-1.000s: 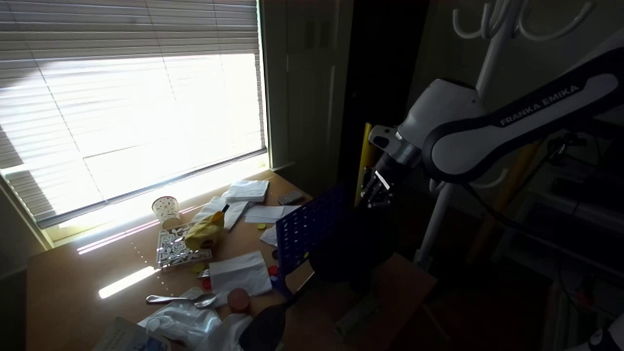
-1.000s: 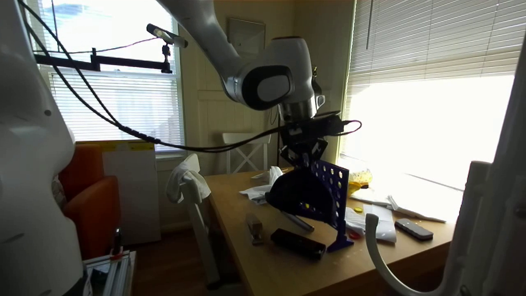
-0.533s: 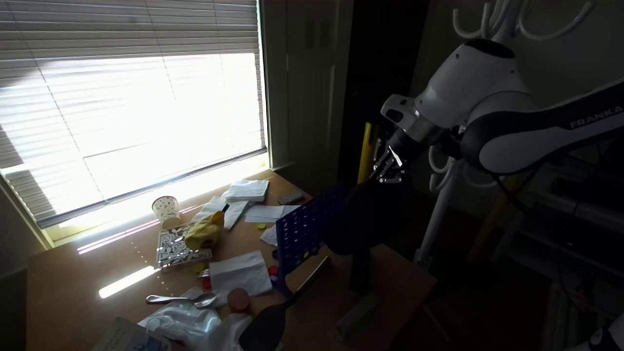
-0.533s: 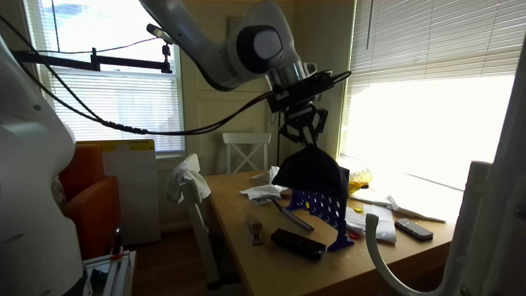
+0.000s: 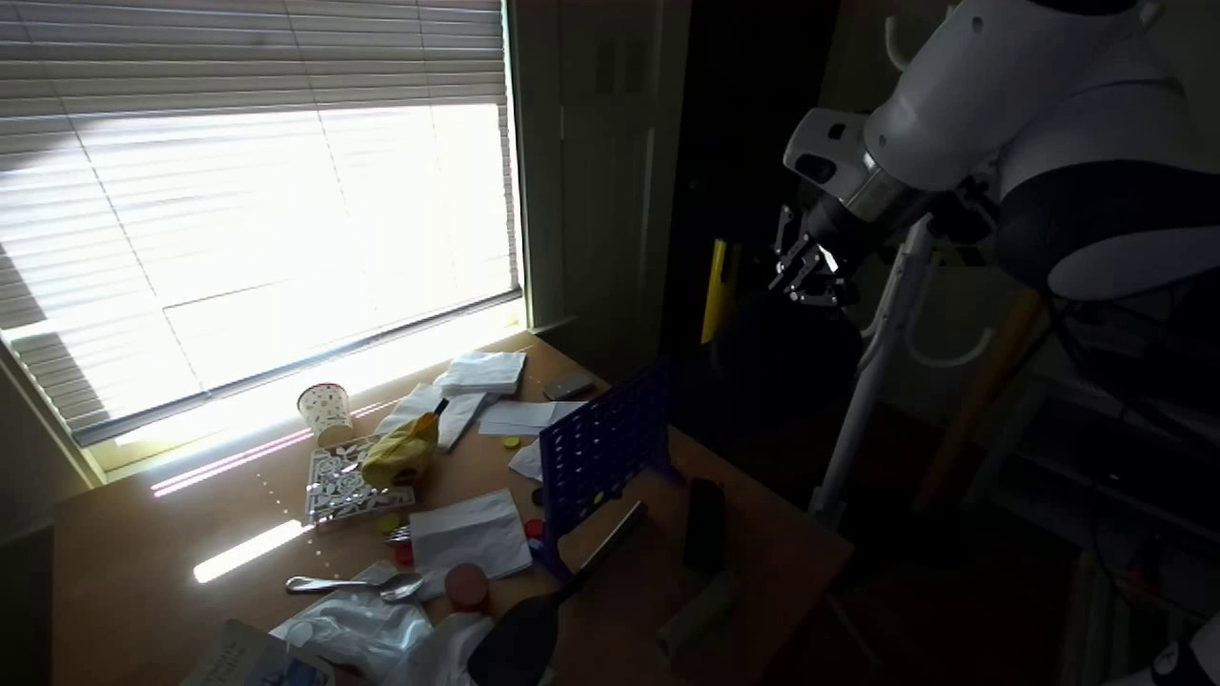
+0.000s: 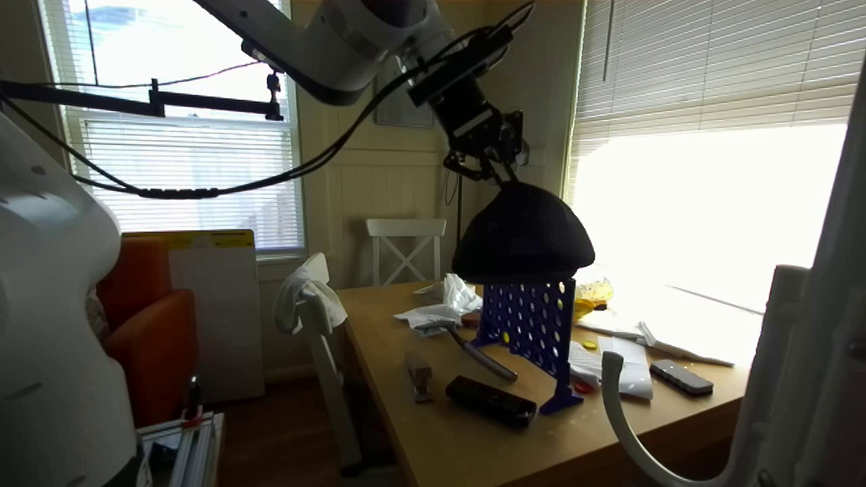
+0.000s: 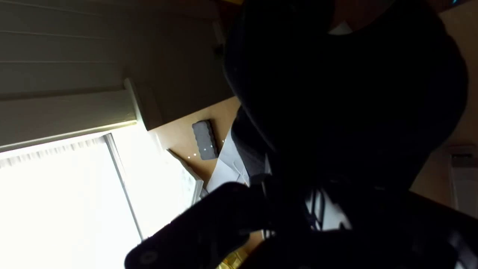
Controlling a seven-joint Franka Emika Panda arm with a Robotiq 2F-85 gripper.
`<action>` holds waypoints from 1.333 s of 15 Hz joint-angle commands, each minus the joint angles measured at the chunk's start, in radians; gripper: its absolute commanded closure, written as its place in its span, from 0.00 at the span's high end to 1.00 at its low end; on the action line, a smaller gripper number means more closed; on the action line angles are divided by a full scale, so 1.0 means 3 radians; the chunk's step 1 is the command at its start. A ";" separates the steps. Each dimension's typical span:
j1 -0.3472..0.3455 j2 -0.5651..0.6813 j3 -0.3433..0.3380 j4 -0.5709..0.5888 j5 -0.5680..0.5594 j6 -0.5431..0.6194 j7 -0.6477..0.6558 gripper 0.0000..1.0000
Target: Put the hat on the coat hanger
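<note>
Table (image 6: 467, 456) spreads from centre to 5 o'clock in an exterior view, top littered with papers (image 6: 634, 370). Arm (image 5: 972, 86) at 2 o'clock in an exterior view, slanting down toward 7. Hanger (image 6: 805, 352), white, stands between 3 and 4 o'clock in an exterior view, at the view's edge; a hook (image 6: 612, 392) curves out from it at 4. Grid (image 5: 610, 457), blue, holed, upright on table in both exterior views.

Hat (image 6: 524, 237), near black, held clear of the table, crown at 12, rim at 6. Grid lies at its 6 o'clock in an exterior view; rim overlaps the grid's top edge from that angle, contact cannot be told. From the hook, hat reads at 11, well apart. In an exterior view it shows at 9 o'clock of the hanger's pole (image 5: 862, 419); depth between them not readable. Wrist view: hat spreads from centre to 1 o'clock.

End effector (image 6: 507, 181) at the hat's 12: fingers narrow, pinching the crown.

Black box (image 6: 490, 401) on table, at 6 o'clock below hat. Cup (image 5: 325, 410) near 9 o'clock in an exterior view. Grey block (image 7: 205, 140) on table, 9 o'clock in wrist view. Yellow disc (image 5: 512, 442) near grid, at its 9.
</note>
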 commanded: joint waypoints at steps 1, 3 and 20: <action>0.0101 -0.0148 0.0022 0.0118 -0.0314 -0.0338 0.0135 0.05; 0.0192 -0.0097 -0.0091 0.0092 -0.0247 -0.0264 0.0085 0.16; 0.0276 0.0287 -0.0265 0.0068 -0.1012 -0.0311 -0.0696 0.04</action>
